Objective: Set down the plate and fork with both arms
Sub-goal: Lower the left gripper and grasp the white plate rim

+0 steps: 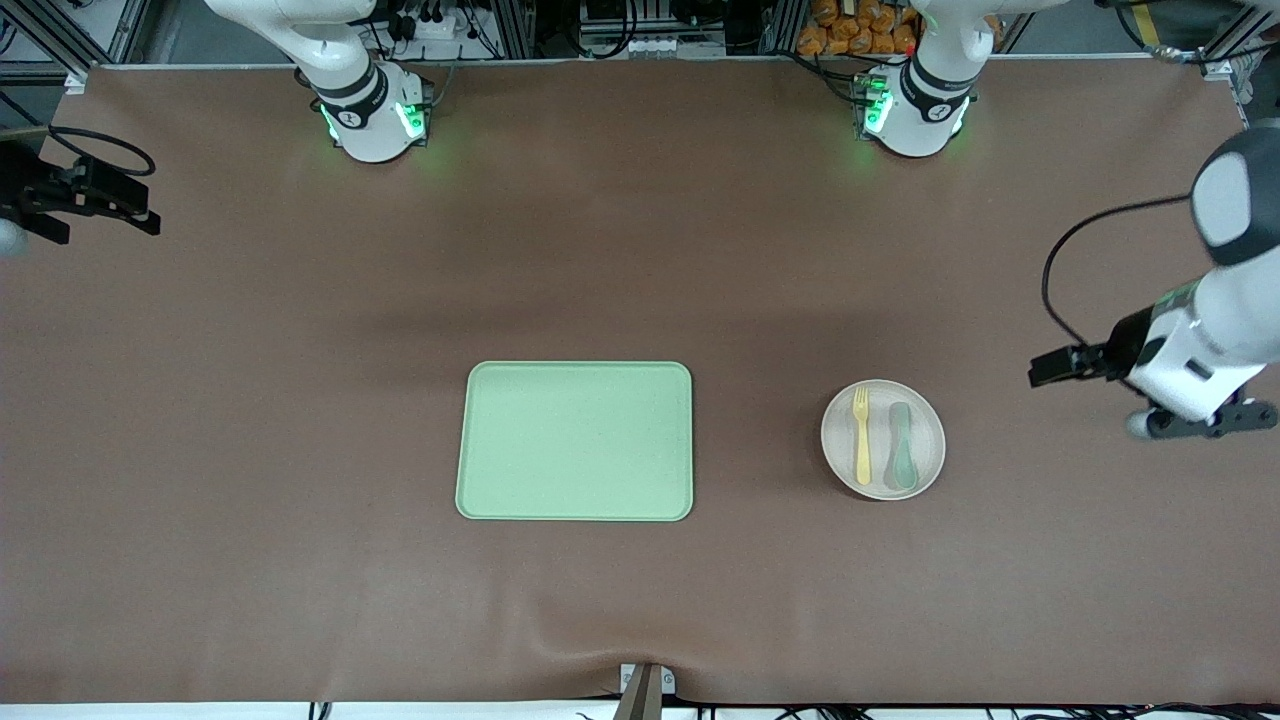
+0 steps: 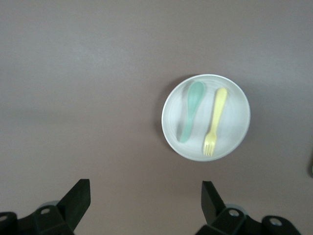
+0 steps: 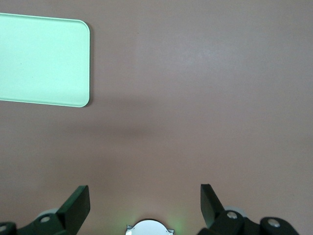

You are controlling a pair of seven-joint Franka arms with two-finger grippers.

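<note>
The pale plate (image 1: pixel 925 420) rests on the table beside the green tray (image 1: pixel 575 441), toward the left arm's end. The yellow fork (image 1: pixel 861 432) lies on the plate next to a teal spoon (image 1: pixel 901 458). In the left wrist view the plate (image 2: pixel 234 105) carries the fork (image 2: pixel 215 120) and the spoon (image 2: pixel 190 111). My left gripper (image 1: pixel 1210 418) (image 2: pixel 145 196) is open and empty, up over bare table toward the left arm's end from the plate. My right gripper (image 1: pixel 20 225) (image 3: pixel 145 196) is open and empty at the right arm's end of the table.
The tray is bare, and two corners show in the right wrist view (image 3: pixel 44 58). The right arm's base (image 3: pixel 149 227) shows between the right fingers. A brown cloth (image 1: pixel 640 250) covers the table. A small bracket (image 1: pixel 645 685) sits at the edge nearest the front camera.
</note>
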